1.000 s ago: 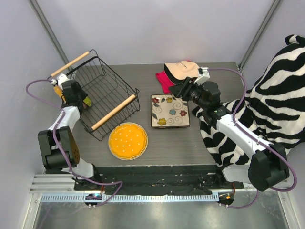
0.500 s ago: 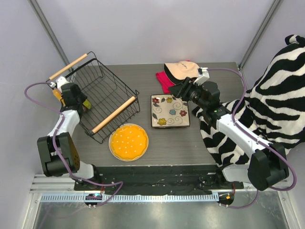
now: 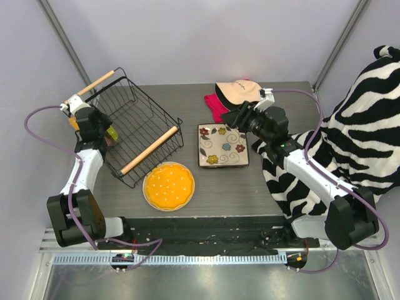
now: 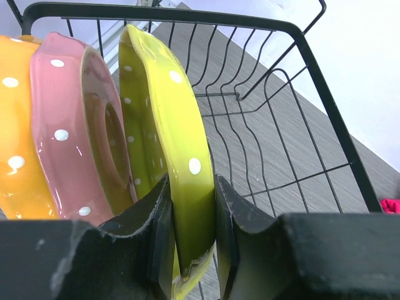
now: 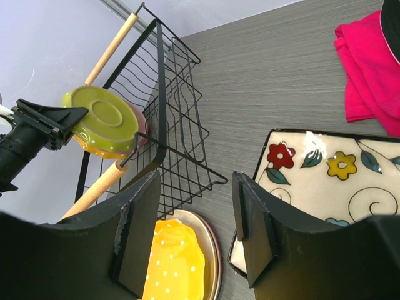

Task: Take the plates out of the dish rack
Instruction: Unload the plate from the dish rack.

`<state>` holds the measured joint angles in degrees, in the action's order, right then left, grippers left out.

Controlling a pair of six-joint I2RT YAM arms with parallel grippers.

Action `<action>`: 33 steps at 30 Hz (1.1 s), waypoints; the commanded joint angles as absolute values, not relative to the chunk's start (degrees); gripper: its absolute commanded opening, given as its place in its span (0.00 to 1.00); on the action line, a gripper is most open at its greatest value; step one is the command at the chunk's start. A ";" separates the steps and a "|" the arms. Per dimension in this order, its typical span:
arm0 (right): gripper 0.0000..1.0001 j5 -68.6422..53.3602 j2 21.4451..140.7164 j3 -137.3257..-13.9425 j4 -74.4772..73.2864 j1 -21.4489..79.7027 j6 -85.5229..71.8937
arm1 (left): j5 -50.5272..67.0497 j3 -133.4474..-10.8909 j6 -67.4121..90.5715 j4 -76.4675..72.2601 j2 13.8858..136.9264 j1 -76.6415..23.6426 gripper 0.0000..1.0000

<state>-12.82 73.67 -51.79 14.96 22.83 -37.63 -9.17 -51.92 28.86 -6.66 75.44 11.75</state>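
The green plate (image 4: 162,125) is being lifted on edge in the dish rack (image 4: 325,81) at the table's (image 3: 219,187) far-left corner, just beside the pink plate (image 4: 69,125). Pinched only by its glossy rim, it could slip or snag a wire as it rises. The left gripper (image 4: 190,200) reaches in from the left, clamped on that rim. The right gripper (image 5: 194,206) hovers part-open and empty near the square plate (image 5: 325,169).

Bright, even light; only soft shadows under the dish rack (image 3: 149,149). Left wrist: small glare streaks on the green plate (image 4: 175,125) in the rack, wall (image 4: 362,62) behind it washes out.
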 commanded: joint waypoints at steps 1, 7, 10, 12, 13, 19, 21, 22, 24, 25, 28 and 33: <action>0.57 -12.83 73.83 -53.53 17.05 22.59 -37.09 | -10.90 -54.49 27.25 -15.03 71.63 12.22 0.00; 0.57 -12.83 73.74 -53.61 16.88 22.68 -37.00 | -6.16 -54.49 25.14 -15.12 70.05 12.22 0.00; 0.57 -12.83 73.48 -53.53 16.79 22.68 -37.00 | -5.10 -54.05 25.14 -15.47 68.91 12.22 0.00; 0.57 -12.57 73.30 -53.53 16.53 22.68 -36.91 | -3.78 -53.79 24.79 -15.82 68.21 12.22 0.00; 0.57 -12.57 73.13 -53.53 16.52 22.68 -36.83 | -3.52 -53.79 24.70 -15.73 67.68 12.22 0.00; 0.57 -12.39 73.12 -53.61 16.26 22.68 -36.65 | -0.18 -53.88 24.79 -16.61 66.36 12.22 0.00; 0.57 -12.30 72.95 -53.61 16.26 22.68 -36.74 | 3.15 -54.05 24.52 -16.96 66.36 12.22 0.00; 0.57 -12.22 72.95 -53.61 16.09 22.68 -36.83 | 4.21 -54.40 24.52 -17.05 66.36 12.22 0.00; 0.57 -12.22 72.69 -53.61 16.08 22.68 -37.00 | 7.54 -54.84 24.61 -17.23 66.36 11.87 0.00; 0.57 -12.22 72.42 -53.53 15.82 22.59 -37.00 | 8.60 -55.02 24.61 -17.49 66.36 11.78 0.00; 0.57 -12.48 71.81 -53.79 15.30 22.68 -36.65 | 13.08 -55.11 23.56 -19.16 65.22 10.11 0.00; 0.57 -13.27 70.23 -54.67 13.36 22.68 -36.56 | 18.18 -55.20 15.31 -18.81 61.18 3.18 0.00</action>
